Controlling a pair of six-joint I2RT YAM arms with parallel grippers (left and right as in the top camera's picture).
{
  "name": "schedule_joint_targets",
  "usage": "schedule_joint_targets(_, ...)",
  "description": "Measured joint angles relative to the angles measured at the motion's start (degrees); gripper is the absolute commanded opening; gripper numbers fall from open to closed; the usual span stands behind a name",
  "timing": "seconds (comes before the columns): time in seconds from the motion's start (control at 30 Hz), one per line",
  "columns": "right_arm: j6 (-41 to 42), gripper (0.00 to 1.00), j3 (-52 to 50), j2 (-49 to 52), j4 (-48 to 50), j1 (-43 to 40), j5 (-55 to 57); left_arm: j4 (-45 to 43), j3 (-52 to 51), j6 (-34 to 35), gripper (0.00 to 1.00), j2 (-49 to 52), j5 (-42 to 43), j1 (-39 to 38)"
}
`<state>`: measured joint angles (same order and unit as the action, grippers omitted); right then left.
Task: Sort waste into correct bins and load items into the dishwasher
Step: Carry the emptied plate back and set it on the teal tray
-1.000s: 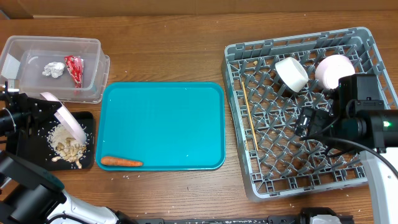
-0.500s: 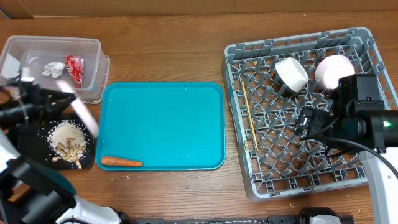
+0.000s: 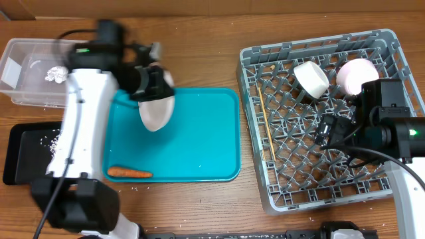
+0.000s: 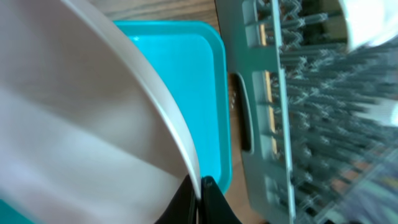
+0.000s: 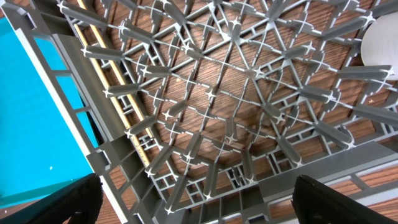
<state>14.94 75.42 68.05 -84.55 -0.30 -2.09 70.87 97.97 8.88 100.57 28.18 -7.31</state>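
- L gripper [image 3: 152, 88] is clamped shut on the rim of the pale pink bowl [image 3: 157, 110]; the wrist view shows the fingertips [image 4: 208, 194] pinching the bowl's thin edge
- Bowl is held tilted in the air over the back-left part of the teal tray [image 3: 199, 133], opening facing sideways; can't tell if anything is inside
- Teal tray holds only the orange carrot stick [image 3: 129, 172], lying flat near its front-left corner
- Clear tub [image 3: 26, 89], far left at the back: crumpled paper ball [image 3: 56, 73] inside; rest of the tub is hidden behind the L arm
- Black tray [image 3: 16, 156], front left: a few pale rice scraps [image 3: 45, 139] on its floor, remainder covered by the arm
- Grey dish rack [image 3: 398, 50], right side: white bowl [image 3: 311, 78] tipped on the pegs at the back, w/ a pale pink bowl [image 3: 356, 74] just beside it; chopsticks [image 3: 267, 129] lie along the left inner wall
- R gripper [image 3: 329, 129] hangs over the rack's middle, fingers spread wide w/ nothing between them
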Motion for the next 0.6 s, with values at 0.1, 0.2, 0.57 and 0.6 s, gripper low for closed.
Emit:
schedule_joint_targets(0.1,-0.02,1.0,0.0,0.0,0.02,0.0,0.0,-1.97,0.07,7.54,0.04,2.78,-7.8,-8.81)
schedule_joint_targets(0.2,-0.02,1.0,0.0,0.0,-0.09,0.0,-0.02,-1.68,0.09,14.19,0.04,7.69,-14.64,-16.06)
schedule_joint_targets(0.57,-0.02,1.0,0.0,0.0,1.09,0.0,0.0,0.83,0.11,22.8,0.56,17.35,-22.91,-20.41)
schedule_joint_targets(0.6,0.0,1.0,0.0,0.0,1.75,0.0,0.0,1.22,0.22,22.77,0.61,17.35,-23.08,-20.31)
